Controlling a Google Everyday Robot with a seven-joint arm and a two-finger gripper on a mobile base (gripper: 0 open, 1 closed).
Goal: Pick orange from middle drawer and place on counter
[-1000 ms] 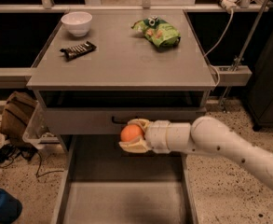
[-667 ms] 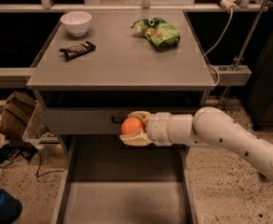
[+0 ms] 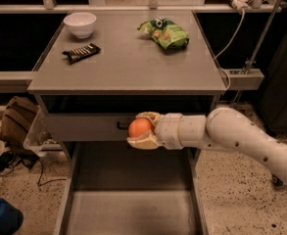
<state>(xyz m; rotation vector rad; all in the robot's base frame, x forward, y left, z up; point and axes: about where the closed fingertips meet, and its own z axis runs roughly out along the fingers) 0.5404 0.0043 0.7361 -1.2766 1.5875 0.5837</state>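
My gripper (image 3: 139, 129) is shut on the orange (image 3: 140, 127), a small bright round fruit held between the cream fingers. It hangs in front of the top drawer's grey front, just below the counter's front edge. The middle drawer (image 3: 128, 209) is pulled out below, its flat grey floor bare. The counter (image 3: 128, 58) is the broad grey top of the cabinet, above and behind the gripper. My white arm reaches in from the right.
On the counter stand a white bowl (image 3: 80, 23) at the back left, a dark snack bar (image 3: 81, 52) in front of it, and a green chip bag (image 3: 164, 32) at the back right. A brown bag (image 3: 16, 120) and a blue object (image 3: 1, 214) lie on the floor to the left.
The gripper with the orange has risen a little, from over the open drawer to the level of the top drawer front. The arm has lifted with it.
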